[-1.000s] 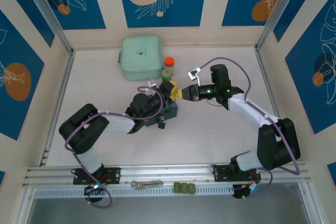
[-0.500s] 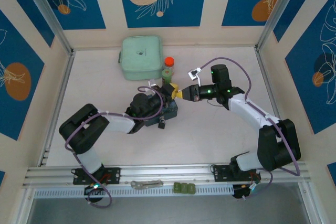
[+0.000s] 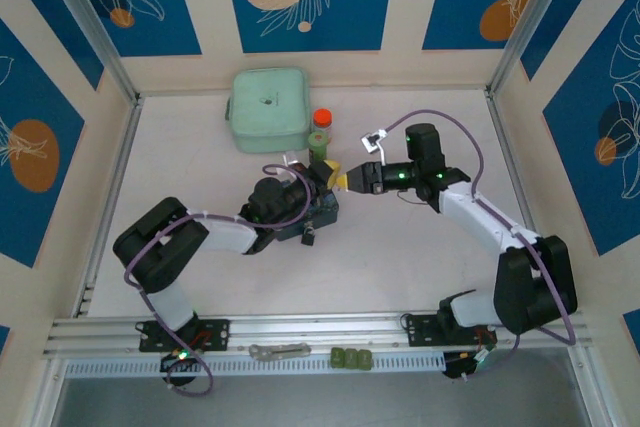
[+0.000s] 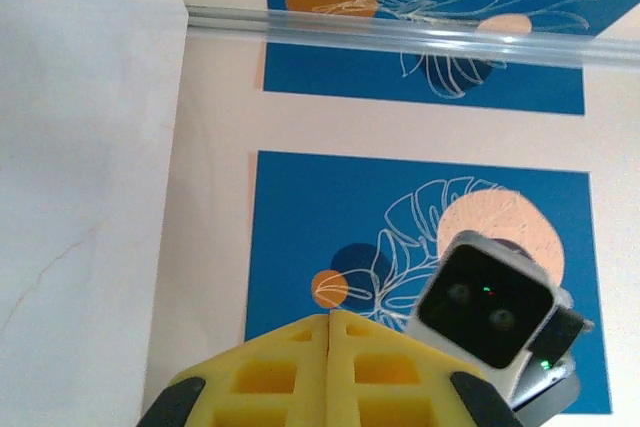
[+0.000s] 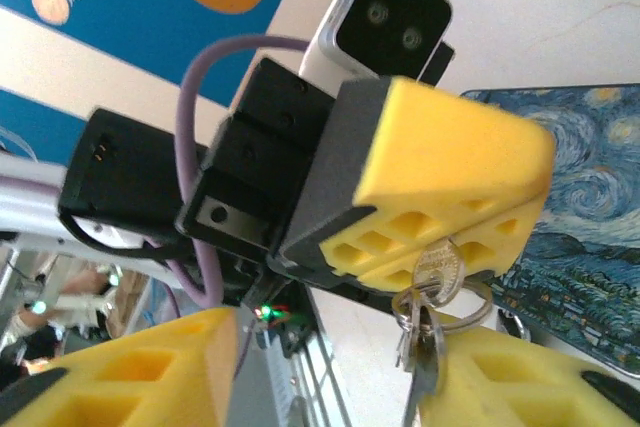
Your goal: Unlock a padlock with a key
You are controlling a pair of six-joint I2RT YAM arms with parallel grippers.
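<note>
In the right wrist view my left gripper (image 5: 452, 245) is shut, its yellow pads pinching the head of the pale silvery key (image 5: 437, 269). A ring with more keys (image 5: 425, 342) hangs below it. My right gripper (image 5: 330, 387) stands open, one finger on each side of the bunch; the right finger (image 5: 510, 377) sits close against the hanging keys. From above, the left gripper (image 3: 328, 171) and right gripper (image 3: 344, 180) meet tip to tip over the blue swirly box (image 3: 322, 209). The small dark padlock (image 3: 310, 238) lies at the box's near edge. In the left wrist view the left gripper (image 4: 329, 319) is pressed shut.
A mint-green case (image 3: 268, 109) and a bottle with an orange cap (image 3: 320, 131) stand behind the grippers. A grey metal tool (image 3: 280, 352) and small green pieces (image 3: 352, 357) rest on the front rail. The blue box (image 5: 580, 277) lies just beyond the keys.
The left gripper closed on the key. The right gripper then opened, letting the key go, and its arm drew slightly back to the right.
</note>
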